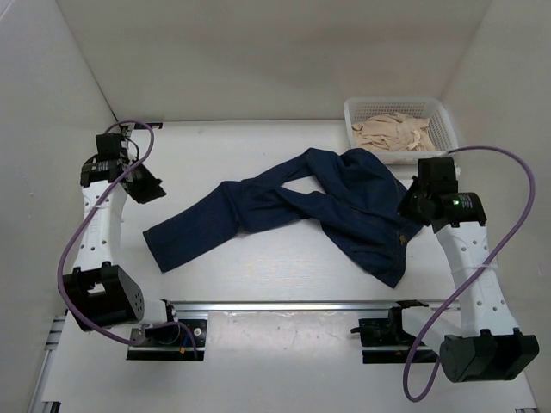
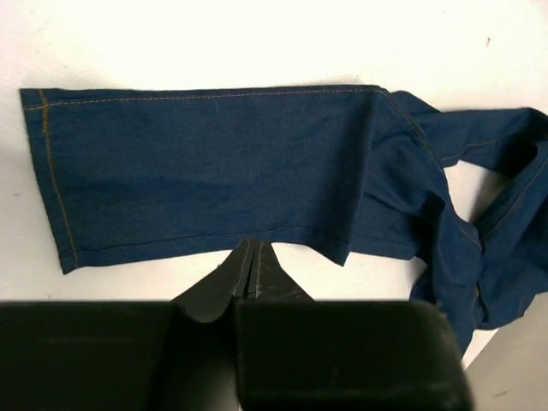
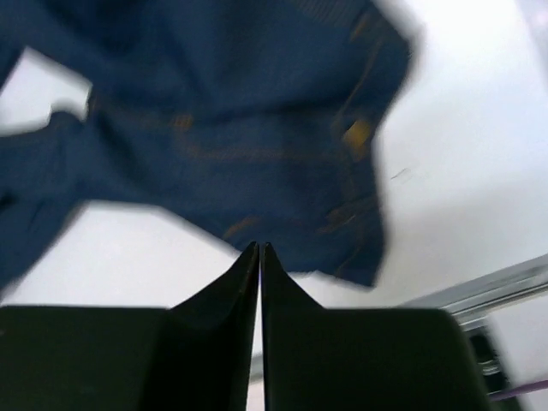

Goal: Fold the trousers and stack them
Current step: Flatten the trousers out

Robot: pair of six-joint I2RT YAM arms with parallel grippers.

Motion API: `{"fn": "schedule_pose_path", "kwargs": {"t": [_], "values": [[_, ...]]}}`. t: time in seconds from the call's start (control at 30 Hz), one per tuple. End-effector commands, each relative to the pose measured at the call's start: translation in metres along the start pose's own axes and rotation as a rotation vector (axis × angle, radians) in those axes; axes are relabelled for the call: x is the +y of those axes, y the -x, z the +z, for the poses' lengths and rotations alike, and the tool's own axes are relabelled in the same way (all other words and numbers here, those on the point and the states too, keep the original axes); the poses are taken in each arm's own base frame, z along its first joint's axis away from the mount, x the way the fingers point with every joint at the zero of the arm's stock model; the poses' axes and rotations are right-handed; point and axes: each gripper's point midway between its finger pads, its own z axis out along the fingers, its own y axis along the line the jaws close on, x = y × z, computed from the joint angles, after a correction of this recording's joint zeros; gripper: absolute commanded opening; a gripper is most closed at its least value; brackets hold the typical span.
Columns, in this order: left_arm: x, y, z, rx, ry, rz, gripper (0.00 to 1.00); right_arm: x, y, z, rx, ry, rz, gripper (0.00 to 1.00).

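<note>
Two closed, empty hands: left gripper (image 2: 253, 250) and right gripper (image 3: 259, 250); limp, heavy-looking jeans (image 1: 293, 211) seem best gripped at the waistband (image 1: 398, 249) near the table's (image 1: 258, 288) right edge

We log open table (image 1: 232, 146) along the far side, and a near strip between the trousers (image 1: 293, 206) and the metal rail (image 1: 284, 305). Obstacles we list: the trousers sprawled across the middle, the white basket (image 1: 396, 101) in the far right corner, and walls (image 1: 43, 103) on three sides.
</note>
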Motion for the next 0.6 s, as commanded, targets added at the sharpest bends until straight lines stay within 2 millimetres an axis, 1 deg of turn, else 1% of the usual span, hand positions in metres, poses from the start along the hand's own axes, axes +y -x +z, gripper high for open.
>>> {"fn": "schedule_pose_path", "kwargs": {"t": [0.0, 0.03, 0.07, 0.1, 0.13, 0.17, 0.2, 0.23, 0.27, 0.3, 0.33, 0.37, 0.4, 0.43, 0.47, 0.5, 0.57], "values": [[-0.004, -0.017, 0.003, 0.028, -0.05, 0.014, 0.13, 0.036, -0.065, 0.001, 0.256, 0.238, 0.083, 0.1], [0.008, -0.039, 0.017, 0.099, -0.032, -0.015, 0.23, 0.032, -0.095, 0.008, 0.332, 0.244, 0.108, 0.16], [0.008, -0.049, 0.021, 0.119, -0.042, -0.02, 0.54, 0.035, -0.109, 0.009, 0.372, 0.275, 0.136, 0.23], [0.006, -0.064, 0.028, 0.16, -0.057, -0.032, 0.7, 0.037, -0.12, 0.004, 0.393, 0.305, 0.186, 0.49], [0.01, -0.088, 0.038, 0.226, -0.057, -0.046, 0.84, 0.033, -0.146, 0.007, 0.47, 0.307, 0.213, 0.61], [0.006, -0.095, 0.042, 0.236, -0.075, -0.042, 0.93, 0.029, -0.154, 0.008, 0.481, 0.298, 0.235, 0.7], [0.002, -0.104, 0.045, 0.259, -0.085, -0.037, 1.0, 0.027, -0.16, 0.005, 0.478, 0.296, 0.27, 0.76], [-0.003, -0.123, 0.05, 0.304, -0.081, -0.018, 1.0, 0.021, -0.172, 0.009, 0.501, 0.275, 0.289, 0.83], [-0.008, -0.129, 0.049, 0.317, -0.087, -0.007, 1.0, 0.02, -0.177, 0.009, 0.507, 0.269, 0.306, 0.85], [-0.007, -0.138, 0.054, 0.332, -0.069, 0.004, 1.0, 0.019, -0.183, 0.008, 0.525, 0.269, 0.327, 0.85], [0.003, -0.156, 0.061, 0.355, -0.003, 0.007, 1.0, 0.018, -0.202, 0.015, 0.585, 0.245, 0.415, 0.85], [0.01, -0.159, 0.066, 0.36, 0.03, -0.004, 1.0, 0.018, -0.204, 0.019, 0.586, 0.241, 0.434, 0.85], [0.017, -0.161, 0.068, 0.354, 0.059, -0.017, 1.0, 0.023, -0.2, 0.025, 0.564, 0.26, 0.453, 0.85], [0.03, -0.164, 0.075, 0.342, 0.129, -0.052, 1.0, 0.023, -0.203, 0.031, 0.567, 0.253, 0.482, 0.87], [0.037, -0.168, 0.079, 0.351, 0.166, -0.073, 1.0, 0.02, -0.204, 0.037, 0.562, 0.225, 0.496, 0.87], [0.037, -0.168, 0.084, 0.353, 0.172, -0.087, 1.0, 0.021, -0.201, 0.04, 0.549, 0.225, 0.495, 0.87], [0.042, -0.178, 0.094, 0.389, 0.211, -0.107, 1.0, 0.02, -0.201, 0.051, 0.558, 0.198, 0.527, 0.87]]}}
